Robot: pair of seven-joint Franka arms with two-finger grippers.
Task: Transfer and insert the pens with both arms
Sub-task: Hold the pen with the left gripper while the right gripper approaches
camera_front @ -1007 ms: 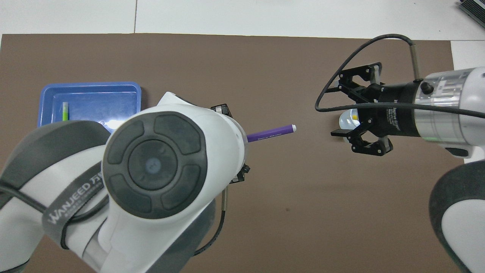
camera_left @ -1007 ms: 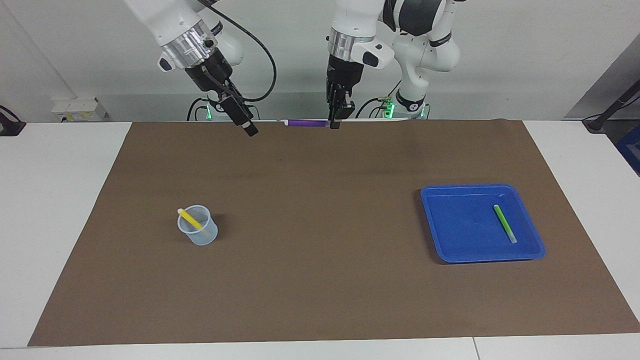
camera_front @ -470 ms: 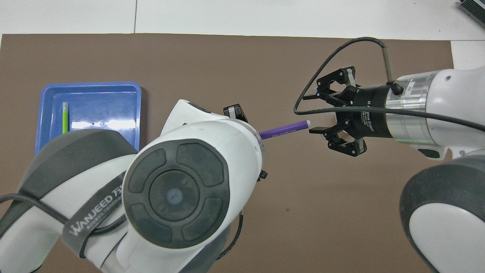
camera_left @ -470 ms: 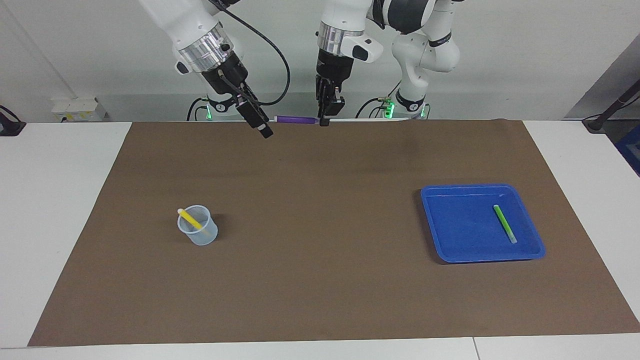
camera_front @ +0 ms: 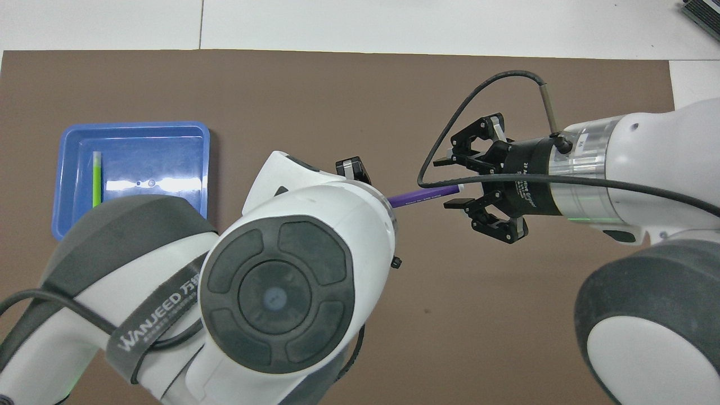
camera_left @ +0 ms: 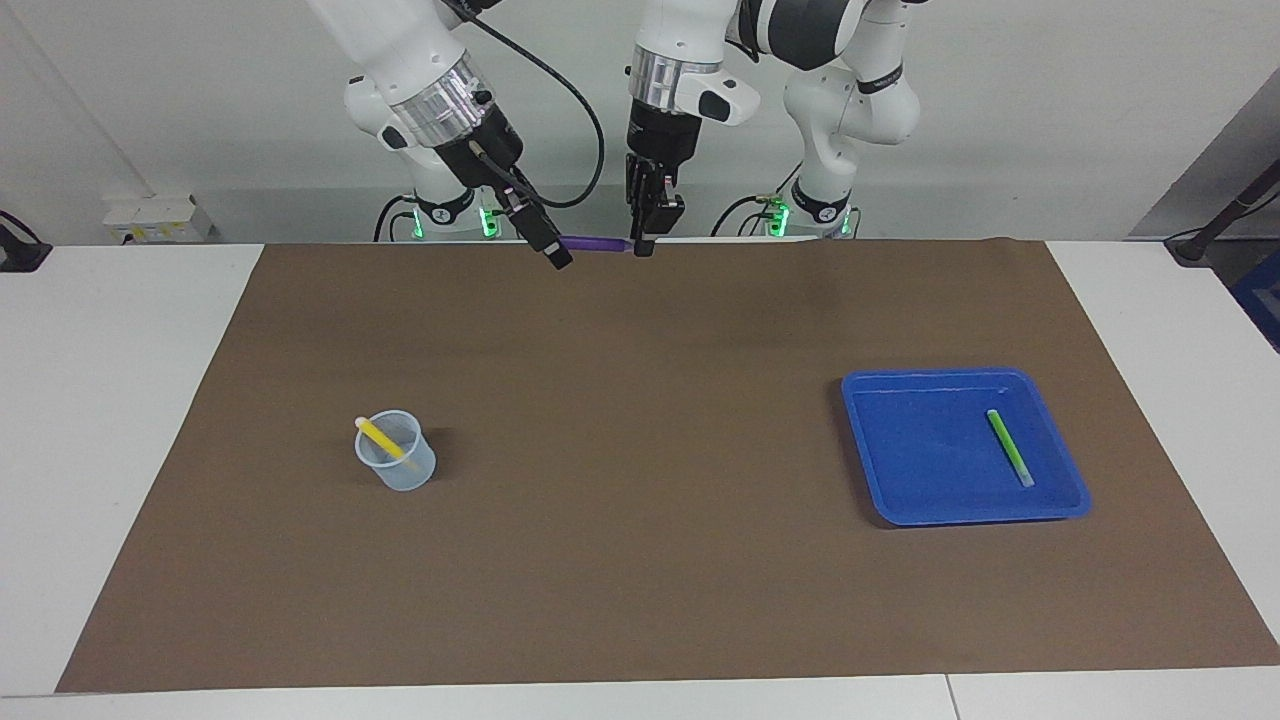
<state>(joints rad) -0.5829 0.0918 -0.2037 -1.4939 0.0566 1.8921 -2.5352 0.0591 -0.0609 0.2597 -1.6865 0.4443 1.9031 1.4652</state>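
While the left gripper (camera_left: 643,243) still pinches the purple pen (camera_left: 597,243), the right gripper (camera_left: 556,256) has moved over its tip, jaws narrowing; yellow pen (camera_left: 381,438) in cup (camera_left: 398,466), green pen (camera_left: 1010,447) in tray (camera_left: 920,450).

Wall: you face a plain pale wall (camera_left: 1050,110) with a grey band along its foot.
Table: your white tabletop (camera_left: 110,400) shows a seam near its edge farthest from the robots.
Mat: a brown mat (camera_left: 640,560) covers most of your table.
Socket box: you have a white box (camera_left: 150,215) by the wall, at the right arm's end.
Light: even, with soft shadows.
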